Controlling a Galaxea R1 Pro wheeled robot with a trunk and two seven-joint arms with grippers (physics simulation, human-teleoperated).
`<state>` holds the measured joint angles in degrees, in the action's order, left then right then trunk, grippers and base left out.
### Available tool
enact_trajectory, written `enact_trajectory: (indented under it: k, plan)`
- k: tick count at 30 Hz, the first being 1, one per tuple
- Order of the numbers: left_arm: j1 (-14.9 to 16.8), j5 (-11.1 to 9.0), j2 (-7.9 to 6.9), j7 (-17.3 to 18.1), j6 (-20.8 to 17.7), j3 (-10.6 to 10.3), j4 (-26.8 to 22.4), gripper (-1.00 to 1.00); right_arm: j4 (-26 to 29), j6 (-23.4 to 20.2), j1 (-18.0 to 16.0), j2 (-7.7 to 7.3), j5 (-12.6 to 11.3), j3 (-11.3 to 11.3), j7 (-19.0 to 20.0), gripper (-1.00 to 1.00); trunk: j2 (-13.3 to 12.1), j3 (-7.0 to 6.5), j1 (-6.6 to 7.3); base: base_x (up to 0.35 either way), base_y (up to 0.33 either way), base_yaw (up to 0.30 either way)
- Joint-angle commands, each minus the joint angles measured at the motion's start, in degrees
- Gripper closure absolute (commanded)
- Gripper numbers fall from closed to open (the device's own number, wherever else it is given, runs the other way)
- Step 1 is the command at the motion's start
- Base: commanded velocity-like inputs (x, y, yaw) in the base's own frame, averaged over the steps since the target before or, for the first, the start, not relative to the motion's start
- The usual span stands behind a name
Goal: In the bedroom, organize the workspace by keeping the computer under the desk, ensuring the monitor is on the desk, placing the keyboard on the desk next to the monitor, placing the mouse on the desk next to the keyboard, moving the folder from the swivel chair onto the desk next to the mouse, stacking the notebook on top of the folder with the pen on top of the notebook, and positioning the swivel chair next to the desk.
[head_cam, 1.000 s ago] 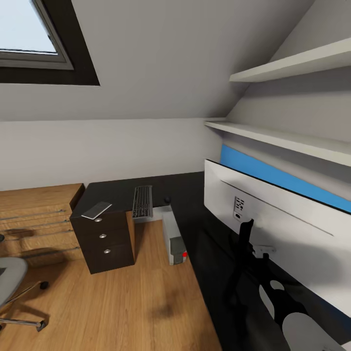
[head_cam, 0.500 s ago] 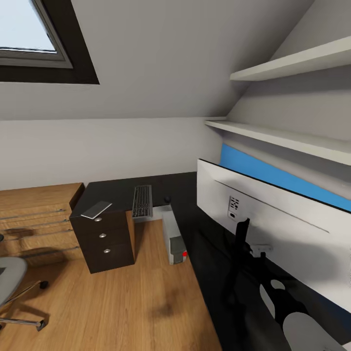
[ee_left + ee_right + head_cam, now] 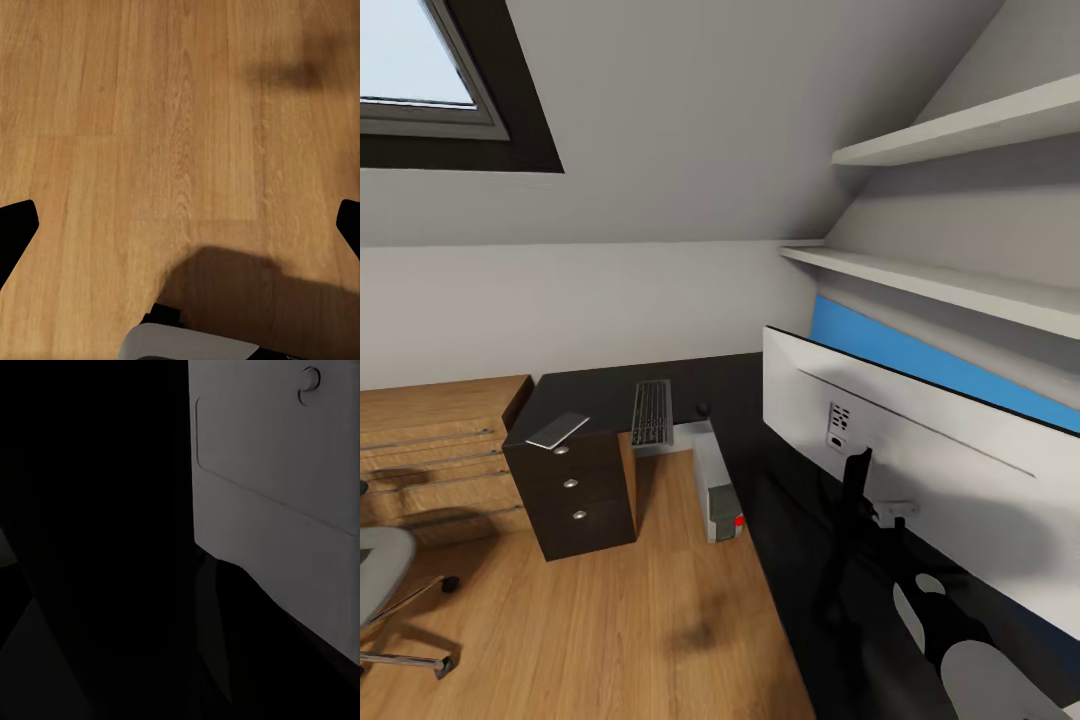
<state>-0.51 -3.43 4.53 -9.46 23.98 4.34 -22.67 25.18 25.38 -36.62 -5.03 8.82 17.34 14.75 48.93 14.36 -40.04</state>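
Now, head view: monitor (image 3: 920, 470) stands on the black tabletop (image 3: 780, 520), white back facing the robot on its right-arm side, long axis running away; keyboard (image 3: 652, 412) farther off | left wrist: hand (image 3: 180, 229) spread wide over floor (image 3: 150, 112) | right wrist: monitor's back (image 3: 285, 495) close; hand state cannot be told

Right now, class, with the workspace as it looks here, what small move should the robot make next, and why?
Probably let go of the monitor with the right gripper and draw the hand back. The monitor seems to stand on the desk, white back toward the camera, while the keyboard lies at the far corner, well apart from it. The left gripper hangs open over the floor.
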Motion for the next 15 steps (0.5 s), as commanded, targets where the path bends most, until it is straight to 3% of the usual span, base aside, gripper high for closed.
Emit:
enact_trajectory:
  k: [1,3,4,15]
  plan:
    - [0.0,-0.4,0.04,0.1,0.1,0.1,-0.1,-1.0,-2.5,0.2,0.0,0.03,0.8,0.2,0.4,1.0,0.0,0.08,-0.02,0.0,0.0,0.0]
    - [0.0,-0.4,0.04,0.1,0.1,0.1,-0.1,-1.0,-2.5,0.2,0.0,0.02,0.8,0.2,0.4,1.0,0.0,0.08,-0.02,0.0,0.0,0.0]
    - [0.0,-0.4,0.04,0.1,0.1,0.1,-0.1,-1.0,-2.5,0.2,0.0,0.02,0.8,0.2,0.4,-1.0,0.0,0.08,-0.02,0.0,0.0,0.0]
    - [0.0,-0.4,0.05,0.1,0.1,0.1,-0.1,-1.0,-2.5,0.1,0.0,0.02,0.7,0.2,0.3,-1.0,0.0,0.08,-0.02,0.0,0.0,0.0]
